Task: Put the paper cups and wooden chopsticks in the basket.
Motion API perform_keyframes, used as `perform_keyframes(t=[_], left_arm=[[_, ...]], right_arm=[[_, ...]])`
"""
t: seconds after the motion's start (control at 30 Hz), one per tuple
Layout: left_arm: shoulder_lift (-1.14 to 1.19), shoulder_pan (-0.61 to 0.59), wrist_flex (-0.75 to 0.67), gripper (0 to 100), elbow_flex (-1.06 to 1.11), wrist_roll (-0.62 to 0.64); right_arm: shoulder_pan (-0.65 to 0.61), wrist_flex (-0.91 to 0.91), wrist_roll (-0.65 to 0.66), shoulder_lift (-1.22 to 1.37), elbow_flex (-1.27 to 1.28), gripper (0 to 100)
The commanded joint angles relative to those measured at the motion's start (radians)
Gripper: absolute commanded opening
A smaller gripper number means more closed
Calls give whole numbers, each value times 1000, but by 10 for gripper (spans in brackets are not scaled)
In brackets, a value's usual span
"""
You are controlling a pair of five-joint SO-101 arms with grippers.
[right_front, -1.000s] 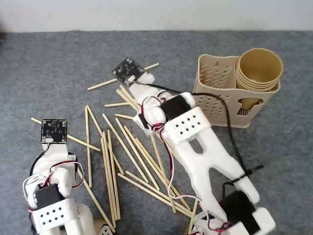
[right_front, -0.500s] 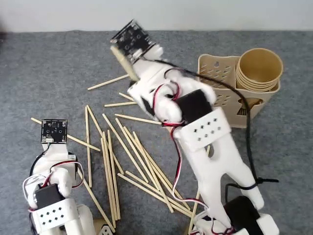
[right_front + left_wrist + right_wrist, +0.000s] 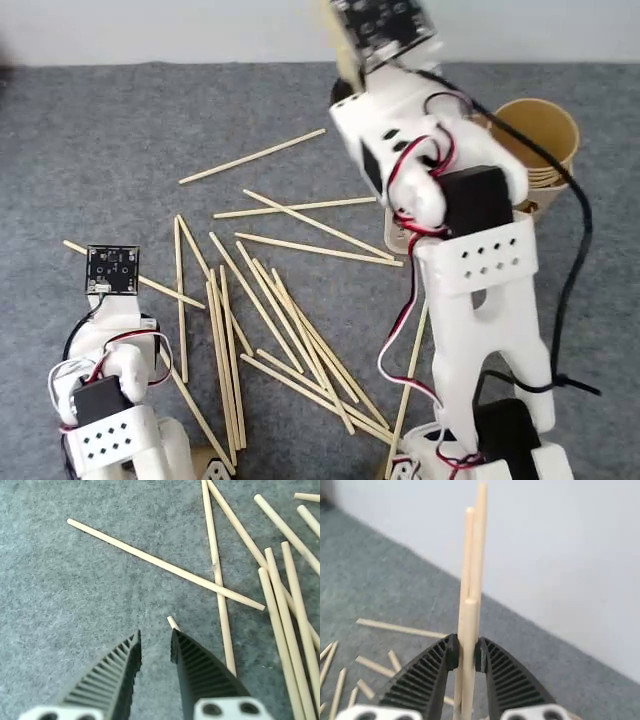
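Wooden chopsticks, loose lot (image 3: 222,360): strewn flat over the middle of the table, mostly lying near edge to far edge. Left gripper (image 3: 156,635): low by the near left corner, jaws slightly parted, pinching nothing, one stick tip just beside a jaw. Held chopsticks (image 3: 474,555): a few, clamped between the right gripper (image 3: 466,650) jaws, raised over the far side beside the basket (image 3: 545,205); long axis in line with the jaws, free ends up toward the far edge. Paper cups (image 3: 535,130): stacked in the basket. Likely risk: uneven ends slipping, or catching the rim on lowering.
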Motion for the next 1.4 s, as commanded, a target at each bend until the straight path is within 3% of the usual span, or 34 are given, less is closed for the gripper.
perform_keyframes(t=[0.0,0.43,0.93,1.13,1.37], left_arm=[[-12,-6,-25,95,-12,8],[-12,-6,-25,95,-12,8],[-12,-5,-25,95,-10,8],[-12,-5,-25,95,-10,8],[-12,-5,-25,95,-10,8]], right_arm=[[54,-87,2,-45,-57,8],[154,-315,3,-51,-63,8],[285,-202,-55,88,-89,13],[280,-61,-135,142,-91,78],[268,-33,-163,128,-97,126]])
